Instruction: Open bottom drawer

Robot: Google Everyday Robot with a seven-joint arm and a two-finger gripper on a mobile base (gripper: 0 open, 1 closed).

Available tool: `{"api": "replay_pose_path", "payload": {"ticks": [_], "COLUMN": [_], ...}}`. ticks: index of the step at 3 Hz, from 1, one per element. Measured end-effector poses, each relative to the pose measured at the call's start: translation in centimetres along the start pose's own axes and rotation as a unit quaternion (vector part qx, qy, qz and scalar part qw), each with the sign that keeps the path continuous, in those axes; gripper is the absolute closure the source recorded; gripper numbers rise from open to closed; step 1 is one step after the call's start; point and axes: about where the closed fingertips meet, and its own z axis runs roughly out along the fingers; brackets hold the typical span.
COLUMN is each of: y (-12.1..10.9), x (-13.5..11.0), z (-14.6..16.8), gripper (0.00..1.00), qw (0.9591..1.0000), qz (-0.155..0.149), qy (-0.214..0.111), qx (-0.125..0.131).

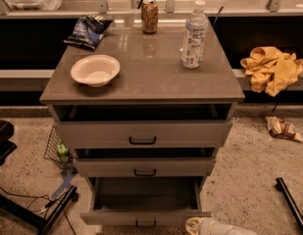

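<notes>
The bottom drawer (144, 216) is the lowest of three grey drawers in the cabinet. It is pulled far out, and its plain grey inside (143, 194) shows with nothing in it. Its small black bar handle (145, 223) sits on the slim front at the bottom edge of the view. My gripper (202, 226) shows as a pale rounded part at the bottom edge, just right of that front and below its right corner. Its fingers are in view too, at its left end.
The middle drawer (144, 166) and top drawer (142, 133) stand slightly out. On the cabinet top are a white bowl (95, 70), a water bottle (193, 35), a can (149, 16) and a chip bag (88, 29). A yellow cloth (271, 68) lies right; a black bar (291, 202) crosses the floor.
</notes>
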Motion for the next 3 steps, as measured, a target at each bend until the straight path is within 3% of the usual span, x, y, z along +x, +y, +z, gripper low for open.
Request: {"api": "replay_pose_path", "payload": {"ticks": [1,2,3], "y": [-1.3,-5.2,-6.1], "x": [-2.0,-5.4,-5.8], "z": [0.8,1.4,1.2], "gripper": [0.53,0.3,0.07], "qw": [0.9995,0.9961,0.9945], "qz": [-0.008,-0.008,-0.012], "qy": [-0.027,-0.086,-0.099], "qx": [-0.01,-0.018,-0.031]}}
